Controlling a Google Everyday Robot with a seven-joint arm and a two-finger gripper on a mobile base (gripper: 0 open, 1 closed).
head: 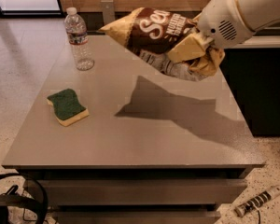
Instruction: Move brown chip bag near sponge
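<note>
The brown chip bag (154, 34) is dark brown and tan-yellow with white script. It hangs in the air above the back right of the grey table (144, 129) and casts a shadow on it. My gripper (189, 48) is shut on the bag's right end, with a tan finger (186, 46) pressed across it. The white arm comes in from the upper right. The sponge (66, 106), green top over a yellow base, lies on the table's left side, well to the left of and nearer than the bag.
A clear water bottle (79, 39) with a white cap stands at the table's back left. Black cables (14, 202) lie on the floor at the lower left. A power strip (259, 200) lies on the floor at the lower right. A dark counter stands to the right.
</note>
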